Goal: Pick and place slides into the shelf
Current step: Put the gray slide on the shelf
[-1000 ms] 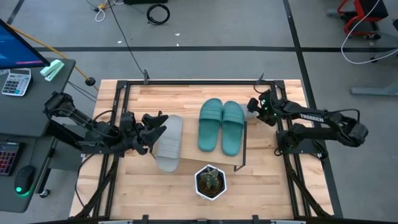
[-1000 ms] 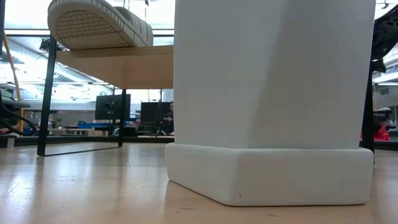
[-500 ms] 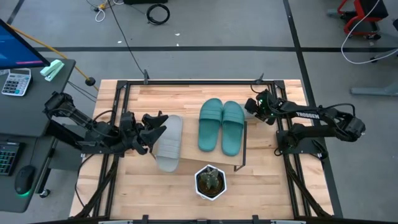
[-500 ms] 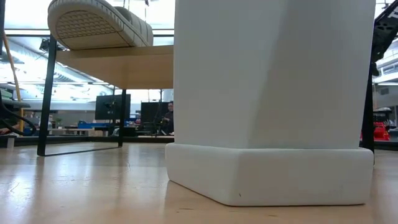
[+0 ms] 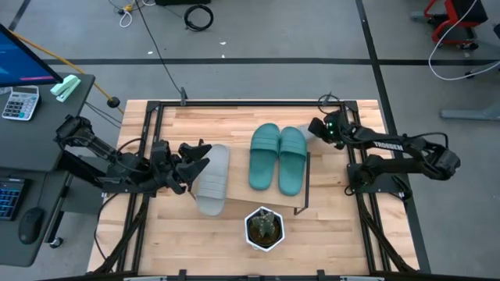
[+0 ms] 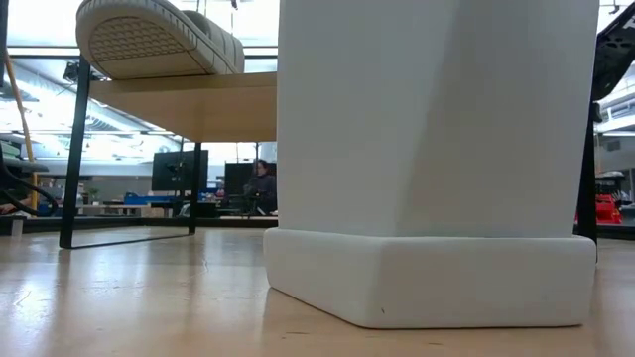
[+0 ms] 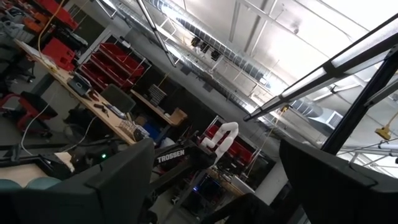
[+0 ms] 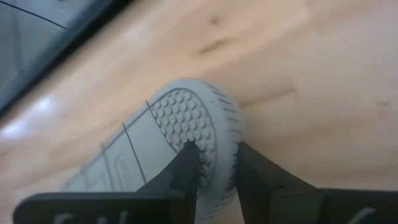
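The right gripper (image 8: 214, 168) pinches the rim of a grey slide (image 8: 168, 140) lying sole-up on the table, beside the shelf (image 5: 303, 199). Pickup is in hand; next it must lift and carry the slide to the shelf, where the teal slides (image 5: 278, 156) and the other grey slide (image 5: 212, 179) lie. The left gripper (image 5: 191, 160) waits wide open, empty.

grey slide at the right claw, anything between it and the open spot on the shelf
Partly. The right claw is shut on the edge of the grey slide, off the right end of the shelf. The teal pair fills that end, so the slide must pass over it to reach the bare board beside the other grey slide.
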